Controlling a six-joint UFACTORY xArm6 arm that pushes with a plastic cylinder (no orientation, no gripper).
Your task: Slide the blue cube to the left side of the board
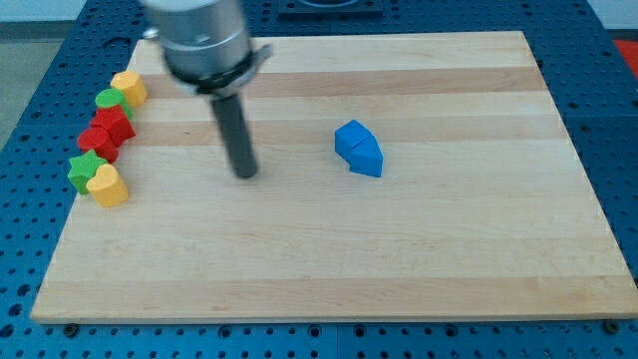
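Observation:
Two blue blocks stand touching near the middle of the wooden board (329, 259): a blue cube (350, 138) and, at its lower right, a second blue block (366, 158) with a pointed shape. My tip (244, 174) rests on the board well to the left of the blue blocks, apart from them, with bare wood in between. The rod rises from the tip toward the view's top left.
A column of blocks lies along the board's left edge: a yellow block (130, 87), a green block (113, 101), two red blocks (113, 126) (99, 143), a green star (85, 170) and a yellow heart (108, 185).

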